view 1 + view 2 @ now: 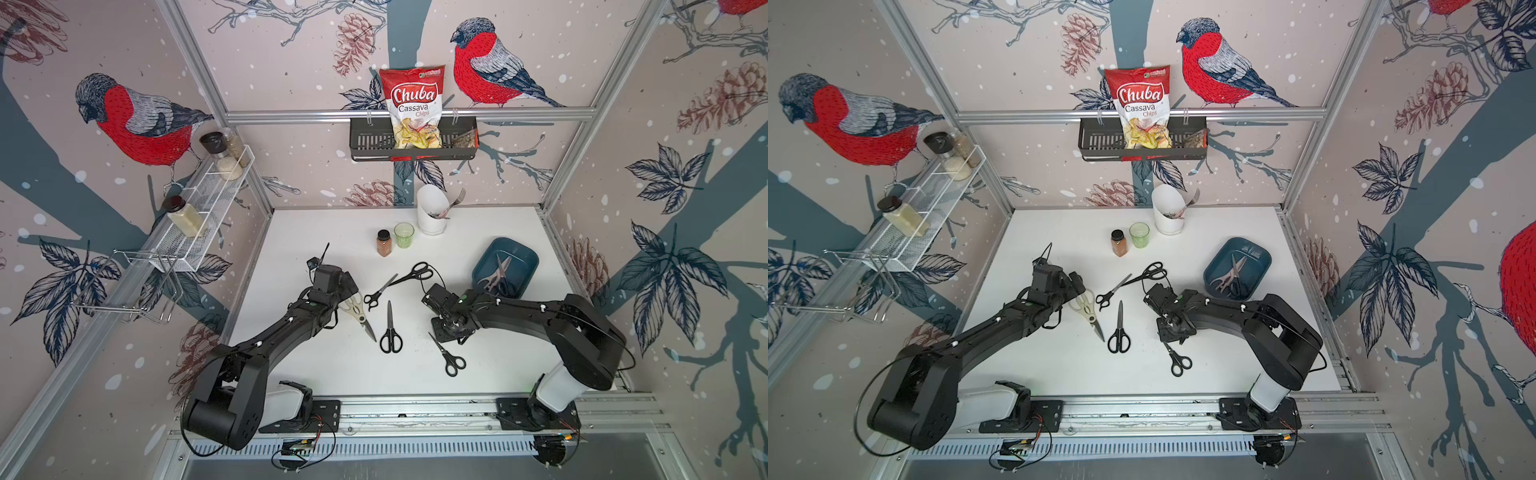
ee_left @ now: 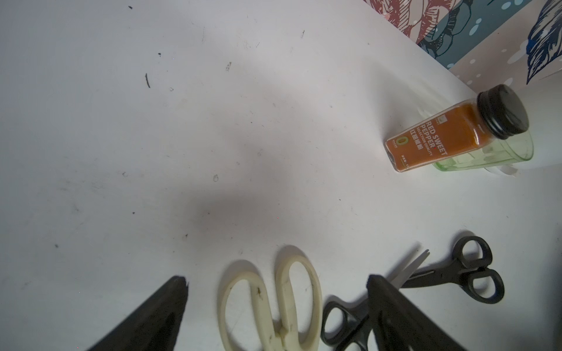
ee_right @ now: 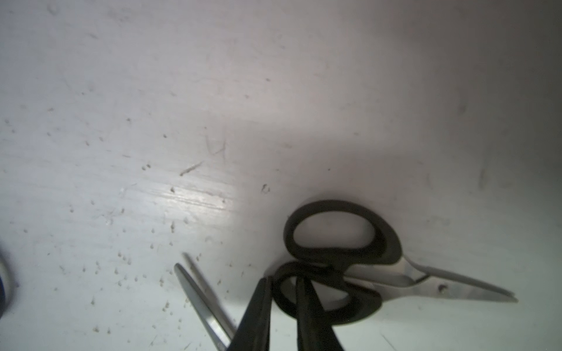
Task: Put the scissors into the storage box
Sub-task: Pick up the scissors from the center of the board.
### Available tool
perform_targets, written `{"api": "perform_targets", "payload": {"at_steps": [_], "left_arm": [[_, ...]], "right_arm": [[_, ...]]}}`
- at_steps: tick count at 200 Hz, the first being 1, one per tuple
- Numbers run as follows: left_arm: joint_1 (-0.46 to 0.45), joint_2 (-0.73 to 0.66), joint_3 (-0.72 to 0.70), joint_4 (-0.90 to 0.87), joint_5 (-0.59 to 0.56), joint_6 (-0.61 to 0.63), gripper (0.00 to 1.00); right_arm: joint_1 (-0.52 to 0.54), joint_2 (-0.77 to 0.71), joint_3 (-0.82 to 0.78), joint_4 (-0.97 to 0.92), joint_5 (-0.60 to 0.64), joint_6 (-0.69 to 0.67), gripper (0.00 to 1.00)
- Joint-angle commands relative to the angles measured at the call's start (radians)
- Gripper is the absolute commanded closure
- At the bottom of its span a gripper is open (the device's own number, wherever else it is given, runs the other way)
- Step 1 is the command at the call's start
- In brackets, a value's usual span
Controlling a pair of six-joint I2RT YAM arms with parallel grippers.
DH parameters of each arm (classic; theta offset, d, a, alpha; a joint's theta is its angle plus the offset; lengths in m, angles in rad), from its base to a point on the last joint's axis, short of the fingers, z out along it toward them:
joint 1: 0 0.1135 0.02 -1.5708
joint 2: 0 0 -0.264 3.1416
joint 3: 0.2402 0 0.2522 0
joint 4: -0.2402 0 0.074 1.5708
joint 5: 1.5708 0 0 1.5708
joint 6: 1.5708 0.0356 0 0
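Note:
The teal storage box sits at the right rear of the table in both top views, with scissors lying inside. My right gripper is closing on a handle ring of black scissors, one finger through the ring. In the top views that pair is hidden under the gripper. My left gripper is open, its fingers astride the handles of the cream kitchen shears without touching them. Several more black scissors lie mid-table, one pair just in front of the right gripper.
A spice jar and a green glass stand behind the scissors. A white utensil holder with a fork is at the back. A black basket with a chips bag hangs on the rear wall. A white wire shelf lines the left wall.

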Motion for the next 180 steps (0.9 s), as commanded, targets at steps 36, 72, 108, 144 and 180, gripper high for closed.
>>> {"api": "perform_targets", "payload": {"at_steps": [36,72,108,144,180], "left_arm": [[0.004,-0.010,-0.006,-0.011,-0.019,-0.001,0.04],[0.005,-0.018,-0.020,-0.005,-0.023,-0.005,0.04],[0.005,-0.021,-0.022,-0.005,-0.023,-0.001,0.04],[0.006,-0.019,-0.023,0.004,-0.020,-0.001,0.04],[0.006,-0.011,-0.034,0.015,-0.009,-0.011,0.04]], "right_arm": [[-0.038,0.056,-0.012,0.070,0.014,-0.003,0.92],[-0.088,0.033,0.036,0.066,0.008,-0.015,1.00],[-0.158,-0.032,0.142,0.023,-0.020,-0.035,1.00],[-0.289,-0.088,0.266,-0.003,-0.044,-0.087,1.00],[-0.481,-0.115,0.385,0.016,-0.090,-0.128,1.00]]}}
